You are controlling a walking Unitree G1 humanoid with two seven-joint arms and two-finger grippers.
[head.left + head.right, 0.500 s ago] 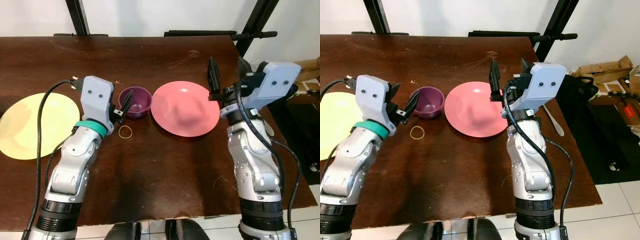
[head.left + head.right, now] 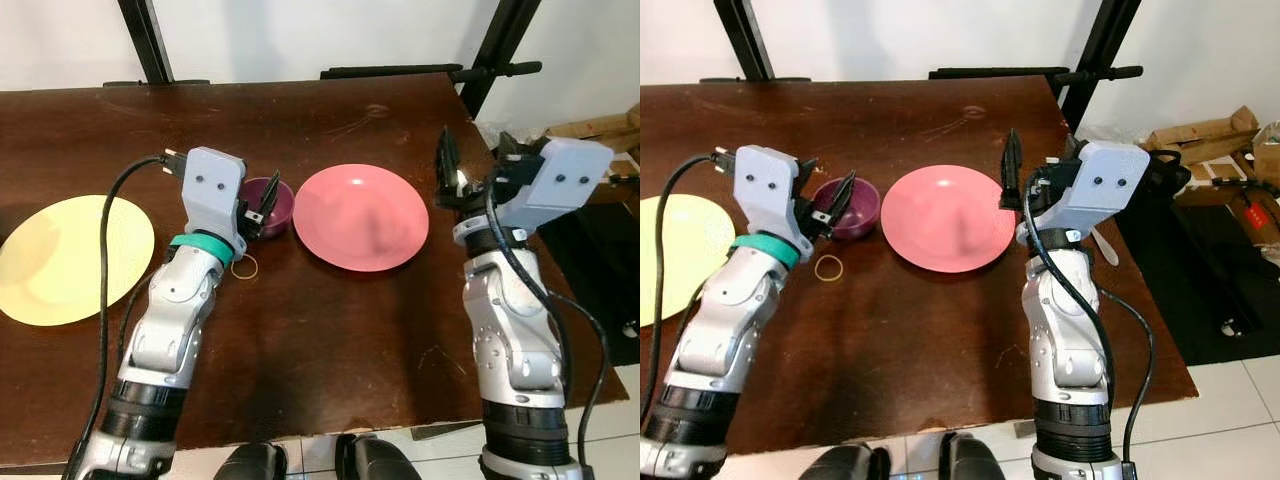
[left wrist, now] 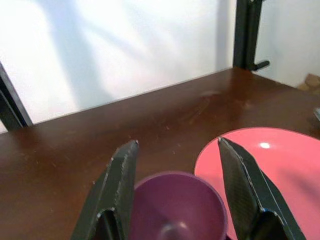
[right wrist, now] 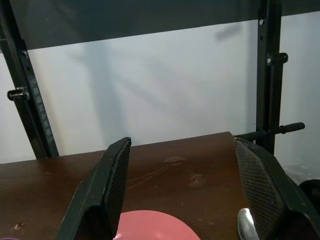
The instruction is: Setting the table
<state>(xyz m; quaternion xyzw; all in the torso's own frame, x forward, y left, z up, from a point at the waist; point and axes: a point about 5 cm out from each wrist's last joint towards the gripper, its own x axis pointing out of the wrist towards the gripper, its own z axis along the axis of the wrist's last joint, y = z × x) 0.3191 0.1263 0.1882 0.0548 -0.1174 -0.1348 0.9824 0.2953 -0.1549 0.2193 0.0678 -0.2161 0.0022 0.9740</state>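
On the dark wooden table a small purple bowl [image 2: 278, 201] stands just left of a pink plate [image 2: 362, 217]. My left gripper [image 2: 262, 203] is open at the bowl's near rim; in the left wrist view its fingers [image 3: 119, 185] stand on either side of the purple bowl [image 3: 176, 206]. Part of the bowl is hidden behind the gripper. A yellow plate [image 2: 62, 258] lies at the far left. My right gripper [image 2: 474, 158] is open and empty, raised just past the pink plate's right edge. A spoon [image 2: 1102, 247] lies behind the right arm.
A tan rubber band [image 2: 245, 266] lies on the table below the bowl. Black stand legs [image 2: 492, 50] rise behind the table's back edge. The table's right edge [image 2: 1140, 290] is close to my right arm, with cardboard [image 2: 1200, 128] on the floor beyond.
The camera has shifted a little. My left gripper has moved in to the purple bowl's rim. My right gripper now sits off the pink plate's right edge rather than over it.
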